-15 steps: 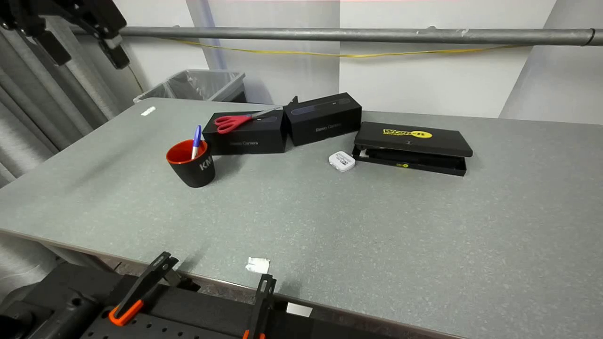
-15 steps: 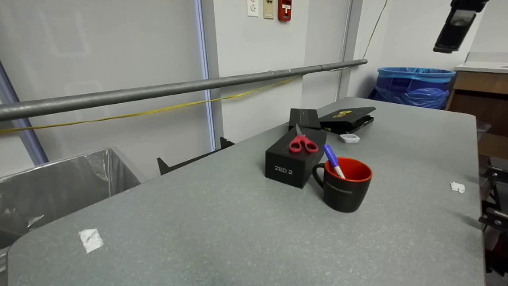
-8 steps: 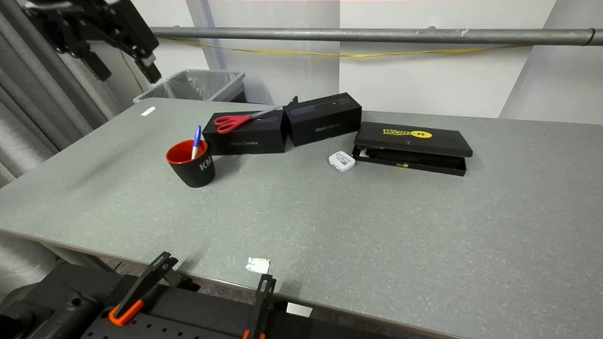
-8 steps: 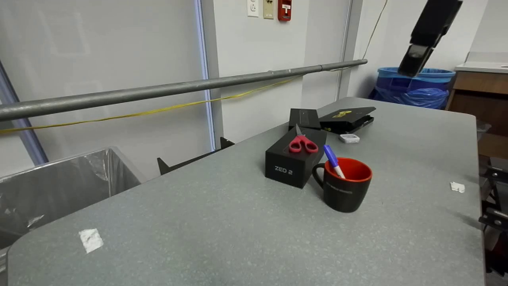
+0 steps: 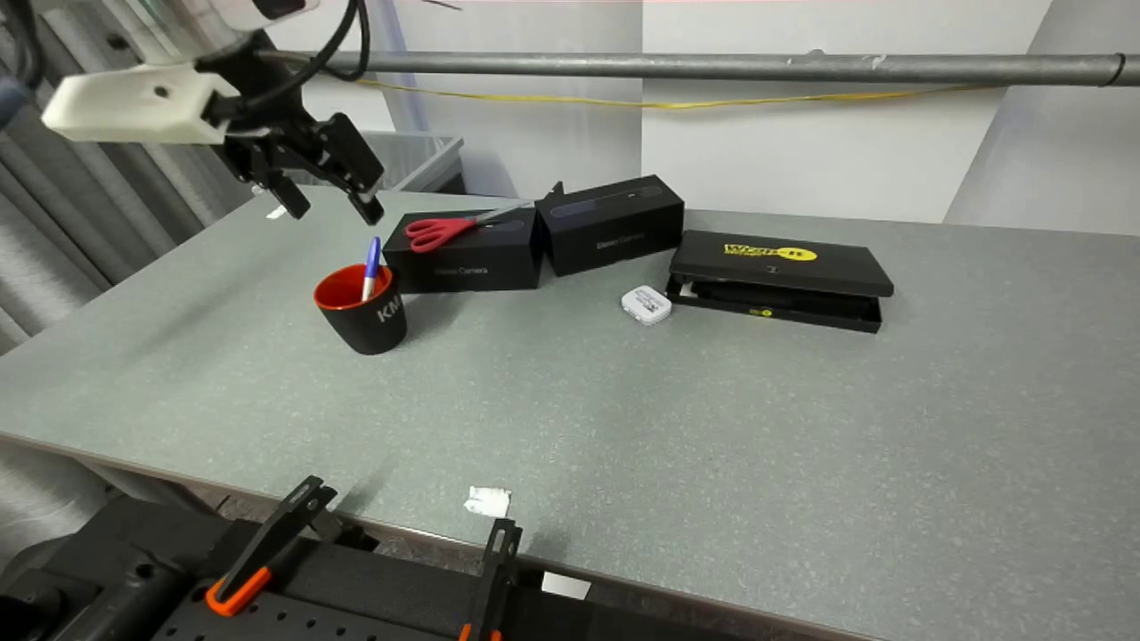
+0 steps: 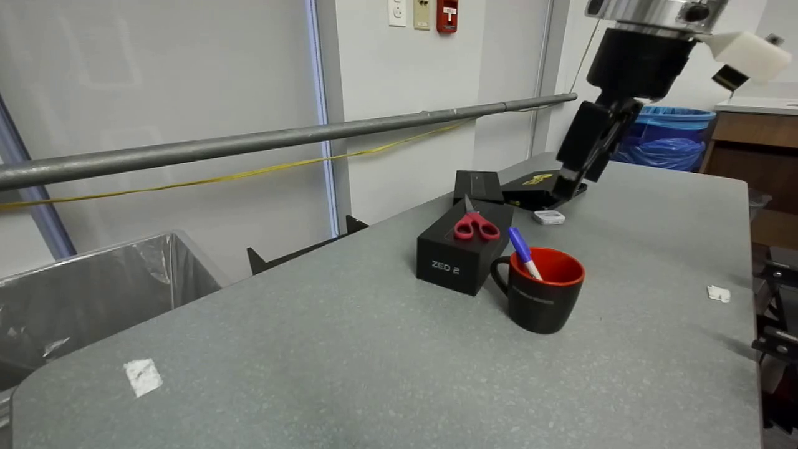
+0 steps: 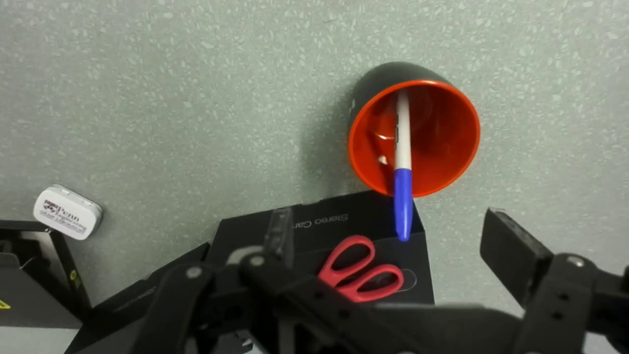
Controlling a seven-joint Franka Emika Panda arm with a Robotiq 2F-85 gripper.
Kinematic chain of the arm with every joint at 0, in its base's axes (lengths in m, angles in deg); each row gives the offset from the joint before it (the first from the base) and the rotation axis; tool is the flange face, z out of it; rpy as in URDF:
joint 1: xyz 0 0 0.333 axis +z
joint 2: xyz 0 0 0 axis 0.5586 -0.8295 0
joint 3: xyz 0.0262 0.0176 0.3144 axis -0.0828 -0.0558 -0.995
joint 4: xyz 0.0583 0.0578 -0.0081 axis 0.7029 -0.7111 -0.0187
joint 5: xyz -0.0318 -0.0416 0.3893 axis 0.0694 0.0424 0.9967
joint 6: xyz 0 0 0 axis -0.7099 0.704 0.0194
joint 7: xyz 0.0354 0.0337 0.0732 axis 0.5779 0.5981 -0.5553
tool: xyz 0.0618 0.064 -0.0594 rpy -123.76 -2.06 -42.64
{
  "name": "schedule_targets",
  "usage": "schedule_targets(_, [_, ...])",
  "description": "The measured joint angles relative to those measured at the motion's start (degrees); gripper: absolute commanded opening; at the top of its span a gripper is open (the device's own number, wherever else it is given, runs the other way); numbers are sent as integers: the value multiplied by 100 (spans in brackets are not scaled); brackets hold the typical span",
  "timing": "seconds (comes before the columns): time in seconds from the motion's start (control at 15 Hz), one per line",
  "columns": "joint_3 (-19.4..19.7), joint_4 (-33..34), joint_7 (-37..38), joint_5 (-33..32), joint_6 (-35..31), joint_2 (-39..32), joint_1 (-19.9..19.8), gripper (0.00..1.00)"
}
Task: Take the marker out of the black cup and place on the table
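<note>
Several curtain folds (image 5: 53, 196) hang left in an exterior view; next, the end effector (image 5: 330, 206), jaws spread wide, empty; the cup (image 5: 361, 329), marker (image 5: 371, 265) leaning inside, and black boxes (image 5: 614, 236) on the speckled counter (image 5: 668, 445); behind, a pipe (image 5: 712, 65).

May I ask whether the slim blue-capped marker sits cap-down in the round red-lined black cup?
No, the wrist view shows the marker with its blue cap outside the cup.

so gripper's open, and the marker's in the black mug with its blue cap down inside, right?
Other way up: in the wrist view, the marker has its blue cap sticking out of the black mug and its white barrel down inside. The rest holds: gripper open, marker in the mug.
</note>
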Motion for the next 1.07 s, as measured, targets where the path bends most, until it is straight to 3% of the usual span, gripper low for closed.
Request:
schedule_targets(0.67, [62, 273, 117, -72, 3, -414, 18, 100])
schedule_targets(1.07, [74, 570, 1494, -1523, -3, -837, 0, 100])
